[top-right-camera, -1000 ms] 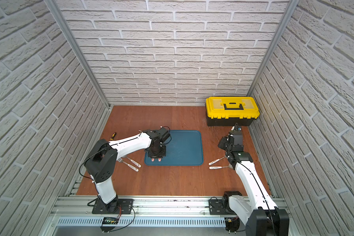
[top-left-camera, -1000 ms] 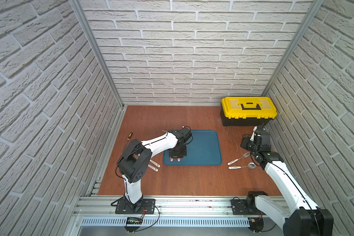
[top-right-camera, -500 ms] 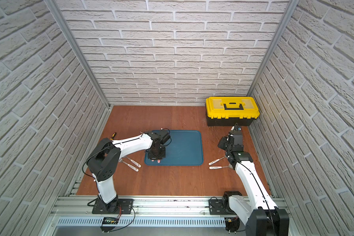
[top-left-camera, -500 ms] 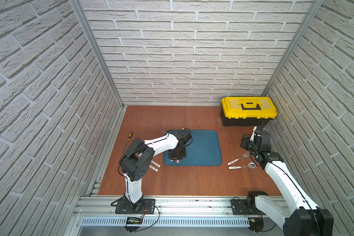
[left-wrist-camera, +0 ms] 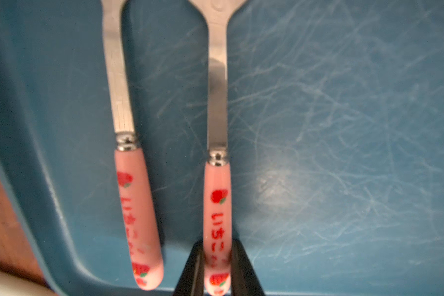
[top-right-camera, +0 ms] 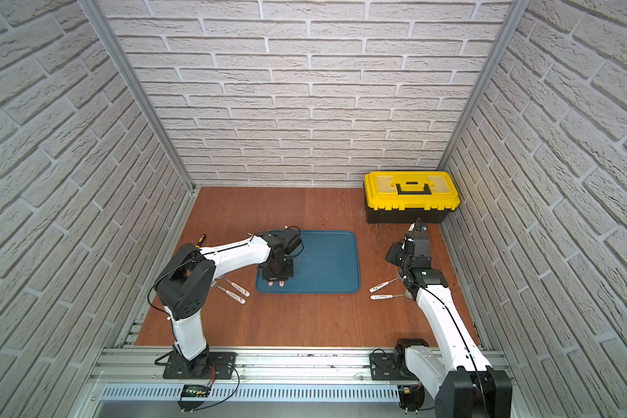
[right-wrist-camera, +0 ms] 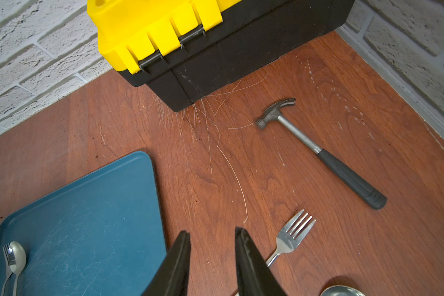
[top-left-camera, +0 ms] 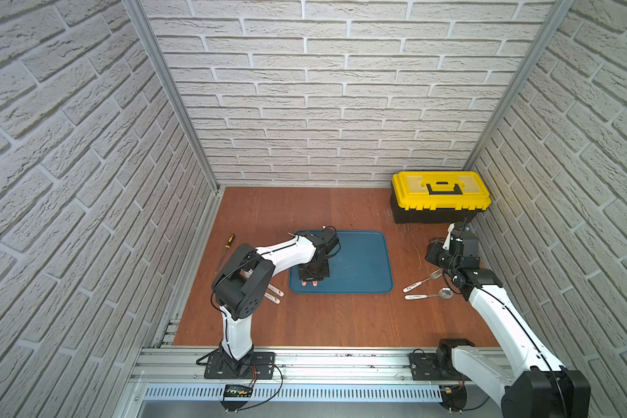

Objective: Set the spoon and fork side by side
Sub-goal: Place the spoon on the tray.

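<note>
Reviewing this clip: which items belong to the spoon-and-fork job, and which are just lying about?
In the job: spoon, gripped by the left gripper; fork beside it; blue tray under both.

Lying about: white-handled fork, white-handled spoon, two more white-handled utensils left of the tray, hammer, screwdriver, toolbox.

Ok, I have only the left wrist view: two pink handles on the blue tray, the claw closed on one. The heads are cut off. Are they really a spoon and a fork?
Observer: Yes. The right wrist view shows a fork and a spoon, heads together, on the tray.
Operator: And the right claw, is it busy?
Observer: No, the right claw is open and empty, over the bare table beside the tray.
Operator: Is other cutlery near?
Observer: Two white-handled pieces lie on the table beside the left arm.
</note>
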Robot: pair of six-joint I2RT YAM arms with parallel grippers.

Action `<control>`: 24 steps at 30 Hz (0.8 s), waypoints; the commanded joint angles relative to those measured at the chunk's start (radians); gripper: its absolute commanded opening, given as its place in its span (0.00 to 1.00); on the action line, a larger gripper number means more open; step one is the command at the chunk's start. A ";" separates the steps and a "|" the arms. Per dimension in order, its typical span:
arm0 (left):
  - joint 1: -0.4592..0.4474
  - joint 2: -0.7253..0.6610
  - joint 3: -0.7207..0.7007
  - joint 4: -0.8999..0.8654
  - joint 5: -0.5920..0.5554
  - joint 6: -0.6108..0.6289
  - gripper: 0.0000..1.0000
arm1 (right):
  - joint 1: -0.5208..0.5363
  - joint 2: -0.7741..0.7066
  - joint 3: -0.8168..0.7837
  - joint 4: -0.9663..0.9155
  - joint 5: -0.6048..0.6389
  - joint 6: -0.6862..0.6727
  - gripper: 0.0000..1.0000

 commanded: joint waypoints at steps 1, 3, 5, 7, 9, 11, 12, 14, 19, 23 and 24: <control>0.010 0.028 0.011 0.011 -0.010 0.008 0.00 | -0.006 -0.001 -0.015 0.046 -0.006 0.003 0.35; 0.009 0.025 0.011 0.007 -0.008 0.011 0.00 | -0.006 0.000 -0.017 0.048 -0.006 0.004 0.35; 0.009 0.025 0.007 0.008 -0.002 0.013 0.00 | -0.006 0.000 -0.015 0.047 -0.007 0.004 0.35; 0.010 0.024 0.000 0.013 0.010 0.017 0.00 | -0.006 0.000 -0.015 0.046 -0.007 0.004 0.35; 0.008 0.025 -0.010 0.019 0.019 0.015 0.00 | -0.006 -0.001 -0.015 0.045 -0.006 0.004 0.36; 0.008 0.025 -0.017 0.029 0.030 0.019 0.01 | -0.006 0.000 -0.015 0.046 -0.006 0.004 0.37; 0.007 0.027 -0.020 0.028 0.031 0.015 0.02 | -0.006 -0.001 -0.014 0.045 -0.006 0.004 0.37; 0.003 0.027 -0.023 0.028 0.032 0.015 0.09 | -0.006 -0.001 -0.013 0.045 -0.005 0.004 0.38; -0.003 0.034 -0.021 0.019 0.040 0.025 0.25 | -0.006 0.000 -0.013 0.045 -0.006 0.004 0.40; -0.006 0.034 -0.020 0.004 0.034 0.027 0.34 | -0.006 -0.005 -0.013 0.043 -0.004 0.000 0.41; -0.006 0.036 -0.019 -0.001 0.033 0.027 0.34 | -0.006 -0.006 -0.013 0.042 -0.004 -0.001 0.41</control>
